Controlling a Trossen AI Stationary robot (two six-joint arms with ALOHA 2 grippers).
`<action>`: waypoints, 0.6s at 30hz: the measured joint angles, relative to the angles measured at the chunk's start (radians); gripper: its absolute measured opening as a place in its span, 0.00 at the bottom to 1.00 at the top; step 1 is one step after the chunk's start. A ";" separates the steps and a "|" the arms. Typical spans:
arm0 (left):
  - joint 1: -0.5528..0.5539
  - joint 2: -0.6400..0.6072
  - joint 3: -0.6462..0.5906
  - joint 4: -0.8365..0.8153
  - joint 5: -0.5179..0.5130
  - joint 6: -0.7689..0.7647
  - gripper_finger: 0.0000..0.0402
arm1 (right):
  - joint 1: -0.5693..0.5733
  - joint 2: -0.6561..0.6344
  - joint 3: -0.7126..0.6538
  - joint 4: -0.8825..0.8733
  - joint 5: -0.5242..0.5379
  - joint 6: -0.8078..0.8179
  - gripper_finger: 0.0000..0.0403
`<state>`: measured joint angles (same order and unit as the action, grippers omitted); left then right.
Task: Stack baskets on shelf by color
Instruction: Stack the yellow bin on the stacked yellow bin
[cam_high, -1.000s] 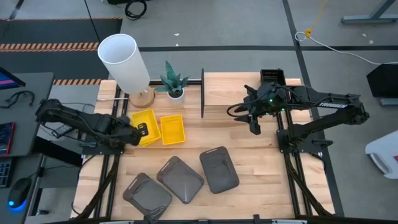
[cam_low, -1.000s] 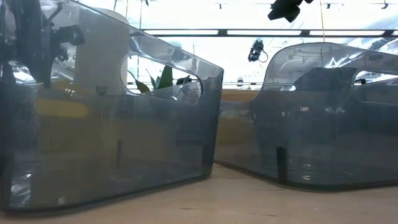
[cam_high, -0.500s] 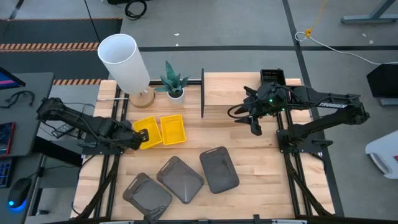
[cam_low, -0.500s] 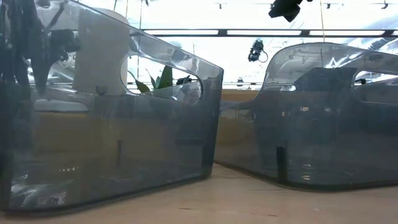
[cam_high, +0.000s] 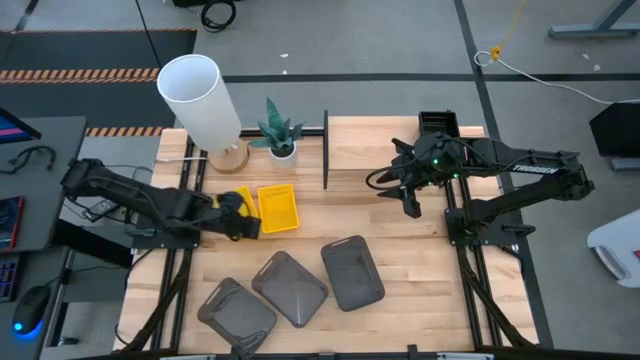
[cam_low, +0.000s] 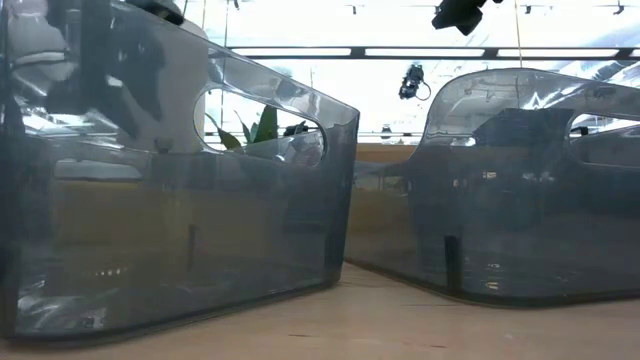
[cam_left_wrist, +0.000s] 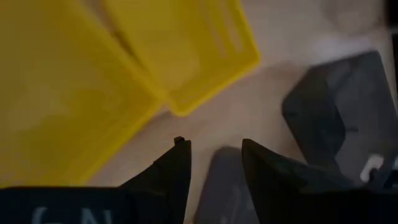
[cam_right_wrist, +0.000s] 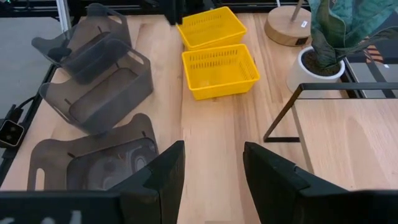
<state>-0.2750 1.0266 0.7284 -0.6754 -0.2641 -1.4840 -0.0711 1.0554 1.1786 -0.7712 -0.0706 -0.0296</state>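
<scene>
here's the left gripper (cam_high: 243, 215) out over the near-left part of the table (cam_high: 400, 300), sitting right above one yellow basket (cam_high: 240, 203) and hiding most of it from overhead. in the left wrist view its fingers (cam_left_wrist: 171, 177) stand parted with a grey basket and some wood showing between them, gripping nothing. a second yellow basket (cam_high: 278, 207) lies just beside the first, on the plant's side, a bright plastic rectangle with slotted mesh walls, long axis running away from the front edge, open side up.

down front, three grey baskets fan out in a row: the left grey basket (cam_high: 235, 312), the middle grey basket (cam_high: 290, 288) and the right grey basket (cam_high: 352, 272). smooth, smoky, see-through plastic, rounded corners, cut-out handles. the left and middle ones are turned at an angle to the table edge, the right one nearly square to it. the low view looks straight through two of them.

the shelf (cam_high: 385, 150), pale wood in a thin black frame, fills the far middle; a black basket (cam_high: 438, 122) sits at its far right corner. the right gripper (cam_high: 408, 197) hangs over the shelf's right part, fingers (cam_right_wrist: 155, 177) apart and empty. a white cylinder (cam_high: 200, 100) and a small potted plant (cam_high: 278, 132) stand at the far left.
</scene>
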 joint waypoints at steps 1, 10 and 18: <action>0.010 0.025 0.000 0.038 0.014 0.039 0.36 | 0.000 0.000 0.000 0.001 0.003 0.000 0.42; 0.113 0.212 0.000 0.277 0.086 0.284 0.31 | 0.000 0.000 0.000 0.018 0.025 0.039 0.42; 0.183 0.293 0.000 0.373 0.186 0.555 0.31 | 0.000 0.000 0.000 0.018 0.050 0.082 0.42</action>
<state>-0.0921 1.3193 0.7280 -0.3023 -0.0780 -0.9290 -0.0711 1.0554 1.1786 -0.7528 -0.0203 0.0523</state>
